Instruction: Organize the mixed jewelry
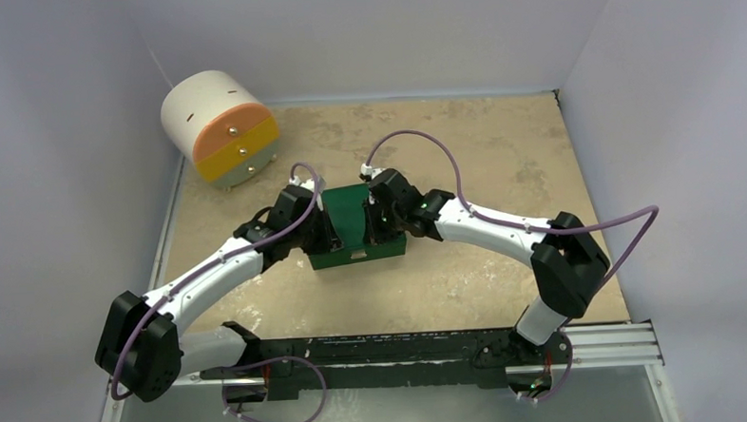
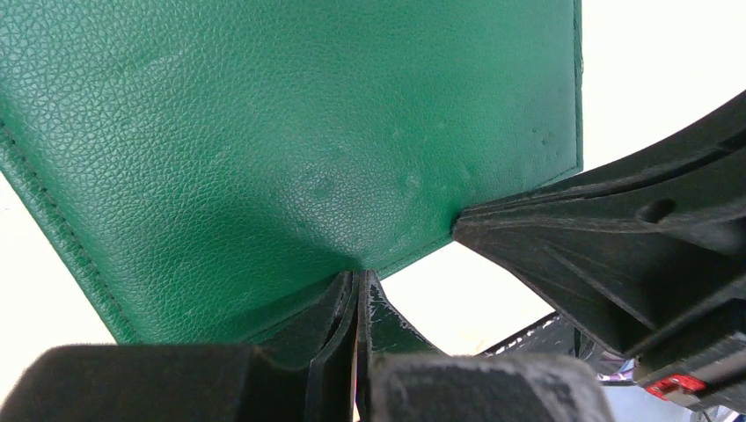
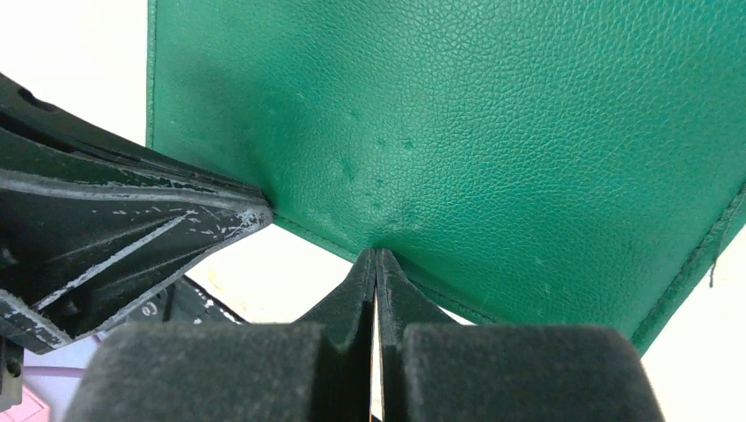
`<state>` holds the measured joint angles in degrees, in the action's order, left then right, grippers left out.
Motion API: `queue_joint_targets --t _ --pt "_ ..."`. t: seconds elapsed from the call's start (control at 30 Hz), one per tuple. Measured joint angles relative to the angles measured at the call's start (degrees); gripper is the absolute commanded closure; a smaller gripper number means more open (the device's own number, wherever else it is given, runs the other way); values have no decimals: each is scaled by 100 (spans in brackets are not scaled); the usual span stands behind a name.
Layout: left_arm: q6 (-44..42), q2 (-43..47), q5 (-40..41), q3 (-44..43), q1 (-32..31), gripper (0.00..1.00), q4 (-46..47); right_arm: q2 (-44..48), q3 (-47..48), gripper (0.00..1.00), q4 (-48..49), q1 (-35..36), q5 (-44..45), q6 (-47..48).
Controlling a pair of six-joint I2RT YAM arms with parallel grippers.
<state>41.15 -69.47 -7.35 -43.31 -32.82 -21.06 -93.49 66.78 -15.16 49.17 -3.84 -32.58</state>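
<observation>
The green jewelry box [image 1: 355, 215] stands mid-table, and its textured lid fills the left wrist view [image 2: 290, 132] and the right wrist view [image 3: 493, 132]. No jewelry shows in any view. My left gripper [image 1: 327, 234] is at the box's left side. Its jaws [image 2: 361, 280] are shut, with the tips touching the lid's edge and nothing seen between them. My right gripper [image 1: 376, 230] is at the box's right side, also shut [image 3: 376, 257], with its tips against the lid's edge. Each wrist view shows the other gripper's fingers [image 2: 616, 237] [image 3: 132, 224] touching the same edge.
A white cylindrical cabinet [image 1: 221, 127] with orange, yellow and grey-green drawers lies at the back left. White walls enclose the tan tabletop [image 1: 500, 148] on three sides. A black rail [image 1: 404, 348] runs along the near edge.
</observation>
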Motion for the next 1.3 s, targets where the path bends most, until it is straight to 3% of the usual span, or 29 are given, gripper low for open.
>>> queue_joint_targets --t 0.47,0.77,1.03,1.13,1.3 --pt "-28 170 166 46 -28 100 -105 203 -479 100 452 33 140 -260" --pt "-275 535 629 -654 -28 77 -874 448 -476 98 -109 44 361 -282" --pt "-662 927 1300 -1674 -28 62 -1508 1196 -417 64 -935 44 1027 -140" --pt "-776 1045 1506 -1867 -28 47 -1685 1506 -310 52 -1123 44 1296 13" --pt "-870 1342 1880 -2107 -28 29 -1939 2164 -282 23 -1399 44 1821 339"
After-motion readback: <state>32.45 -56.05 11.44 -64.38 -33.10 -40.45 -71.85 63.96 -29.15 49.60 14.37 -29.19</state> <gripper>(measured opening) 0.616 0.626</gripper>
